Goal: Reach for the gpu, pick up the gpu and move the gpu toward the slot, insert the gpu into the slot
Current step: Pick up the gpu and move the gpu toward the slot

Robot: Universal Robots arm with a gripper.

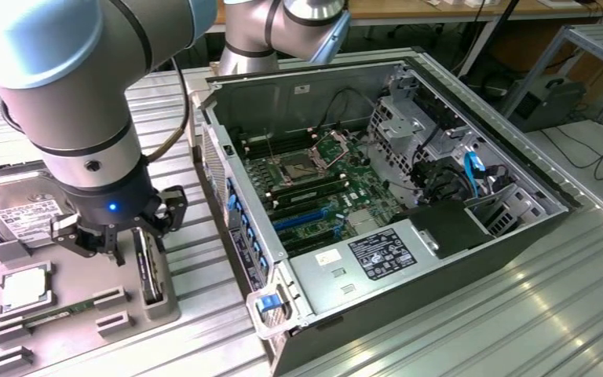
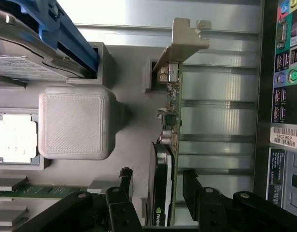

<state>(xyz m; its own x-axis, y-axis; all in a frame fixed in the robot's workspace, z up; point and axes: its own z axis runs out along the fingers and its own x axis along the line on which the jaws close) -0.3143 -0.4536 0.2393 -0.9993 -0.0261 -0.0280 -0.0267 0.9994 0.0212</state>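
Note:
The gpu stands on its edge in a grey holder at the exterior view's left. In the wrist view the gpu is seen edge-on, a thin green-brown card with a dark cooler and a silver bracket at its far end. My gripper hangs just above it. The gripper is open, one black finger on each side of the card, with a gap showing on both sides. The slot is a long blue connector on the green motherboard inside the open computer case, and nothing is in it.
The grey holder tray also carries a silver hard drive, a square processor chip and a memory stick. The open computer case lies right beside the tray, and its rear port panel runs close along the gpu.

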